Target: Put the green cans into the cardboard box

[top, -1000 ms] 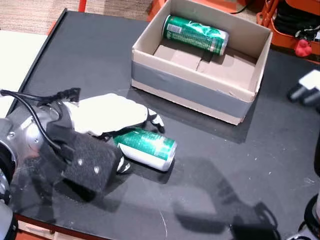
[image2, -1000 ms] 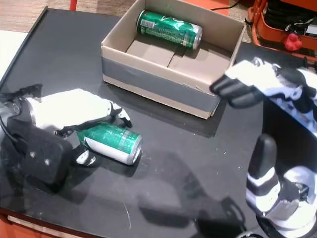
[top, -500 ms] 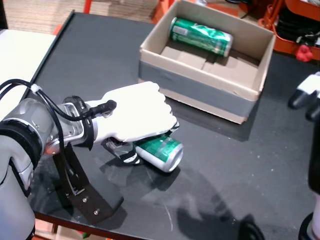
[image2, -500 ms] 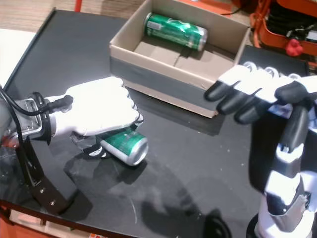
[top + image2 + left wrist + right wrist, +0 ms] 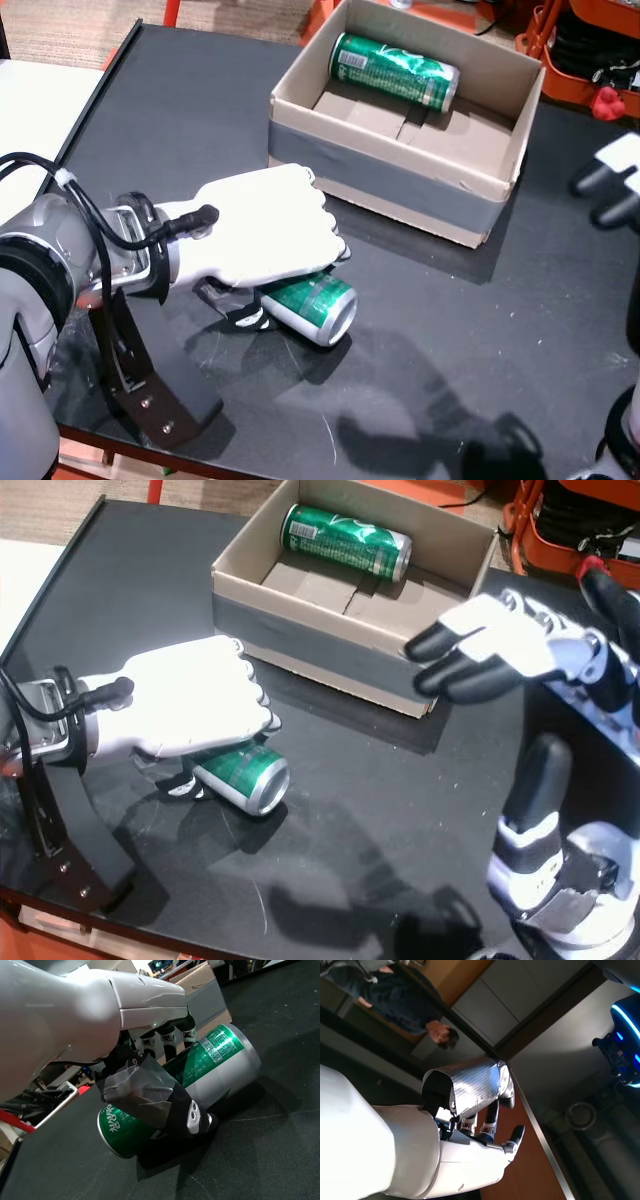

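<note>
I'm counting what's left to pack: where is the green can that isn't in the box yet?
In both head views the loose green can lies on its side on the black table, under the left hand, just in front of the open cardboard box.

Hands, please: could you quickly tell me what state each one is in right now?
Left hand: closed around the green can lying on the black table.
Right hand: open, fingers spread, holding nothing, raised beside the cardboard box.

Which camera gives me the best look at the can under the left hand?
The left wrist view: the can fills it, lying on its side with fingers over it. Both head views show only its end, below the left hand. The right wrist view misses it.
</note>
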